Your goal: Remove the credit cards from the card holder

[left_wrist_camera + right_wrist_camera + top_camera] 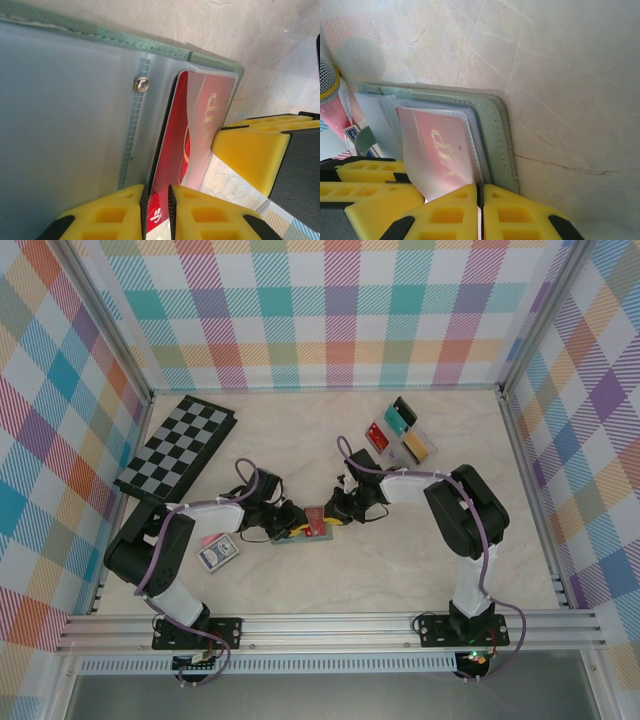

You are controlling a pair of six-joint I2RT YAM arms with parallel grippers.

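Left wrist view: the left gripper (pixel 157 194) is open around the near end of a red credit card (pixel 172 150), which sits half inside a clear sleeve of the card holder (pixel 125 39). The holder lies open on the table (pixel 400 560), between both arms. The right gripper (pixel 480 194) is pressed together on the holder's sleeve edge.

Red card (pixel 172 165): gold letters, seemingly "CIP", partly under clear sleeve (pixel 212 115).
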